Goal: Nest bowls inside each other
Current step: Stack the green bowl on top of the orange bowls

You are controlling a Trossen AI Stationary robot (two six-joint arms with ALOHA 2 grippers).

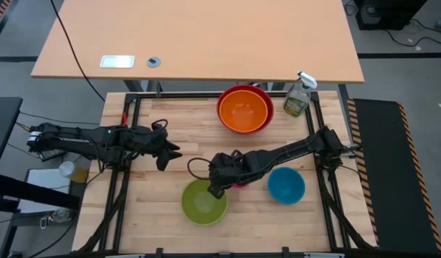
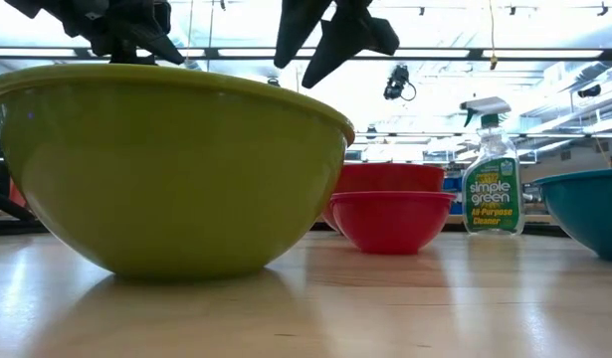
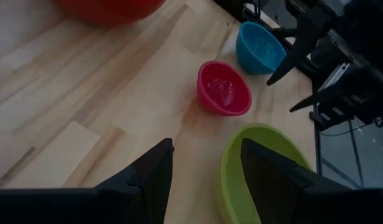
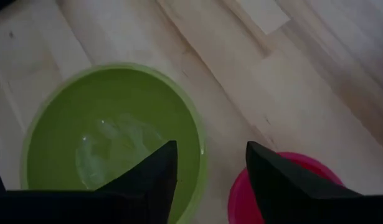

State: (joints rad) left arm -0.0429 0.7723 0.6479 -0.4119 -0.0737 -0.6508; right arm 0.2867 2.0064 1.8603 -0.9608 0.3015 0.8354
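The orange bowl [image 1: 243, 111] sits nested in the red bowl [image 1: 265, 122] at the far middle of the table. The lime green bowl [image 1: 204, 202] stands near the front edge. The blue bowl [image 1: 286, 185] stands to its right. The pink bowl [image 3: 223, 88] stands between them, mostly hidden under my right arm in the high view. My right gripper [image 1: 216, 188] hangs open above the gap between the green bowl's rim [image 4: 200, 149] and the pink bowl [image 4: 284, 186], well clear of both. My left gripper [image 1: 173, 152] hovers open and empty at the left middle.
A clear spray bottle [image 1: 299, 97] stands at the far right, beside the red bowl. Bare wooden tabletop [image 1: 155, 208] lies left of the green bowl. A larger desk [image 1: 198, 43] stands beyond the table's far edge.
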